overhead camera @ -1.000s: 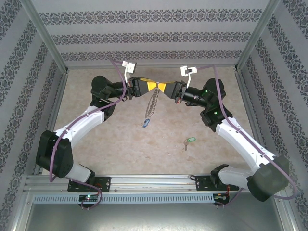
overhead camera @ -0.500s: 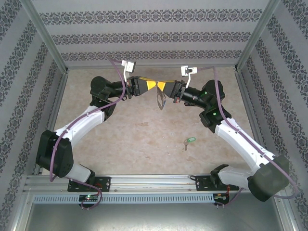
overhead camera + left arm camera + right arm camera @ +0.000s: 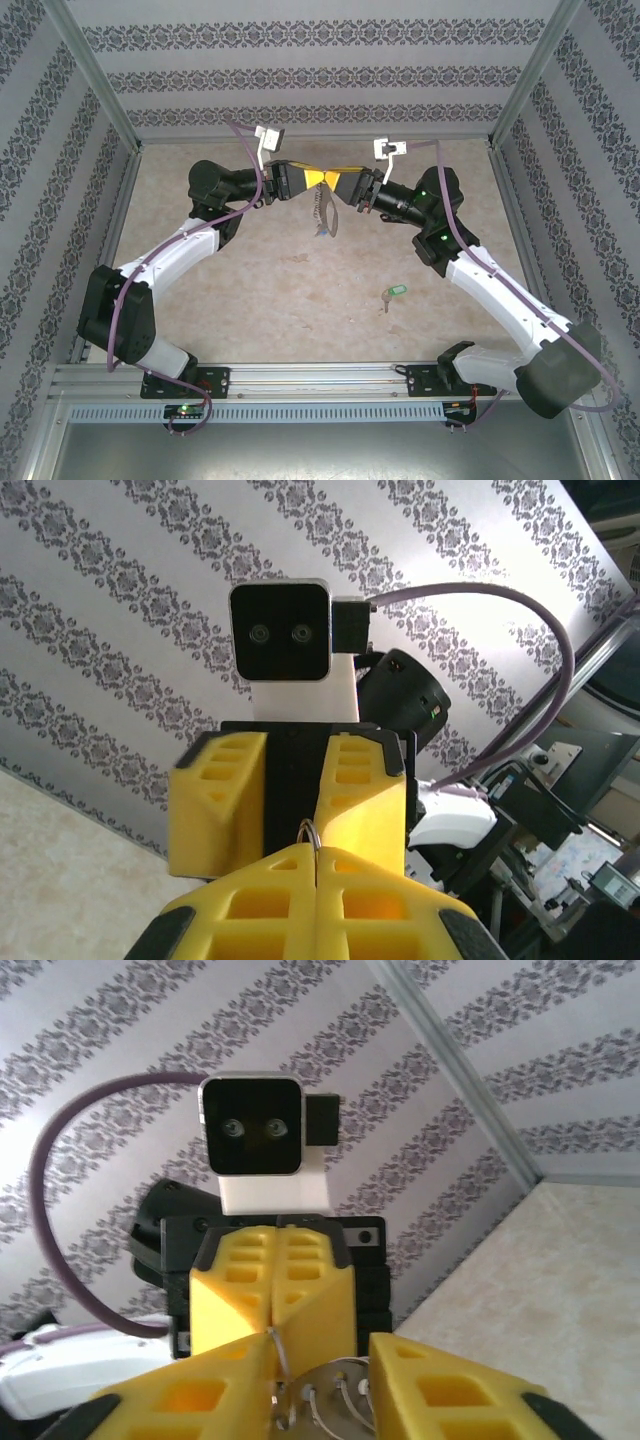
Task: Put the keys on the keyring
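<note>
The keyring [image 3: 323, 214] is being rendered as a small grey blur in the top view, hanging in the air just below the two tools, and its dangling pieces are not being told apart there. In the right wrist view its lower part is being cut off by the bottom edge. The left tool [image 3: 311, 180] is being seen pressed together, pinching the top wire of the loop. The right tool [image 3: 342, 187] is being seen spread, with its yellow fingers [image 3: 450, 1390] standing on either side of the loop's metal pieces; whether they are touching the loop cannot be told. Both arms are being reached forward and bent inward from the near edge, the tools being pointed tip to tip above the far middle of the table [image 3: 250, 290]. The key [image 3: 392, 294], with its light green tag, is being left lying on the table, well apart from the keyring and near the right forearm. The table is being enclosed by patterned walls [image 3: 320, 70].
</note>
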### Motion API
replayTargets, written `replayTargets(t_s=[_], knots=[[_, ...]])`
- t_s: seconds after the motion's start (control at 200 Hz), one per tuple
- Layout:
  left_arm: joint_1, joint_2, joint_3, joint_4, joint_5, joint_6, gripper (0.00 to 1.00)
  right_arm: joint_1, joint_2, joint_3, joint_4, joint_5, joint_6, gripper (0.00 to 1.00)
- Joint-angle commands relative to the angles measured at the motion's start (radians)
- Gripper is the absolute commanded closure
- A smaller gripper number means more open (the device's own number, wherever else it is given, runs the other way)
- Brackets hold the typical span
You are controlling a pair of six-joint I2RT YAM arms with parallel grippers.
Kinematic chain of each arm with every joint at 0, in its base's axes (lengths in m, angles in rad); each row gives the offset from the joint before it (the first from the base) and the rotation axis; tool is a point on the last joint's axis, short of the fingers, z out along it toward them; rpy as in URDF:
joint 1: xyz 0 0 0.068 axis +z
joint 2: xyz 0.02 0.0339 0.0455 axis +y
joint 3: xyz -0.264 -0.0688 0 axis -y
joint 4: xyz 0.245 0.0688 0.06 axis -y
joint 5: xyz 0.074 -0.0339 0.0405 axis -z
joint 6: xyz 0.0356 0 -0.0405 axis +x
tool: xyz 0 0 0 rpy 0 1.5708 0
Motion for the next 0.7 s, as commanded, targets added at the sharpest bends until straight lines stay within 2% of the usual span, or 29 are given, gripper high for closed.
replayTargets(t_s=[0.0,0.1,0.17,0.255,0.325,0.58,0.694], knots=[[0.0,-0.037,0.053,-0.1,0.111,0.108,1.0,-0.002,-0.036,0.075,-0.217,-0.009,-0.134,0.62],[0.001,-0.076,0.073,-0.361,0.16,0.297,1.0,-0.017,-0.045,0.146,-0.433,-0.041,-0.25,0.62],[0.001,-0.095,0.085,-0.498,0.177,0.397,1.0,-0.034,-0.055,0.168,-0.509,-0.067,-0.288,0.63],[0.001,-0.103,0.102,-0.593,0.202,0.455,1.0,-0.053,-0.056,0.187,-0.545,-0.116,-0.299,0.77],[0.002,-0.11,0.111,-0.649,0.215,0.49,1.0,-0.058,-0.037,0.209,-0.568,-0.181,-0.305,0.8],[0.001,-0.134,0.132,-0.777,0.219,0.574,1.0,-0.051,0.02,0.266,-0.592,-0.343,-0.294,0.67],[0.002,-0.136,0.139,-0.787,0.219,0.581,1.0,-0.035,0.036,0.277,-0.629,-0.373,-0.311,0.65]])
